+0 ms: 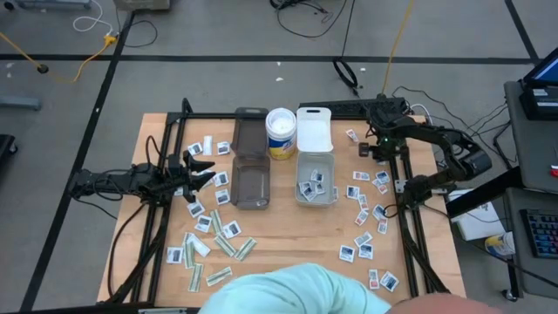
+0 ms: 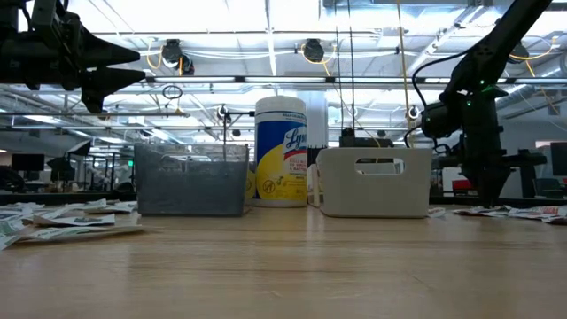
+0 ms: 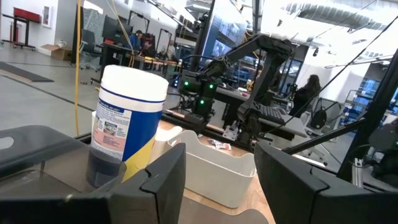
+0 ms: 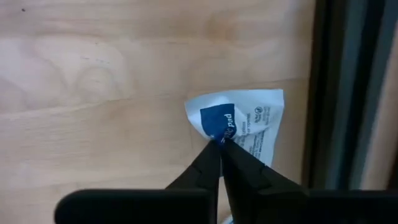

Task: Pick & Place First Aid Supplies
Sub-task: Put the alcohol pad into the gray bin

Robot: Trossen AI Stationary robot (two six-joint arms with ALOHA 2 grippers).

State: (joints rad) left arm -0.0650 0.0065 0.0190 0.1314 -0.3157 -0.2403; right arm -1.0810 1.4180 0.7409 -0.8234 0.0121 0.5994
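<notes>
A white, blue-printed packet (image 4: 239,121) lies on the tabletop (image 4: 93,93) at three o'clock, its edge pinched by the right gripper (image 4: 219,144), fingers closed. Grasp made; next comes lifting toward the white bin (image 1: 316,179). The left gripper (image 1: 207,167) hovers half-open, empty.

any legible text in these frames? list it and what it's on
"pad": on the white-and-blue packet pinched in the right gripper; its remaining print is too small to read.
"Ly...": start of the brand on the wipes canister in the low view; the rest is turned away.
Canister label in the left wrist view: blurred, unreadable.
Packets on the table: too small to read.
</notes>
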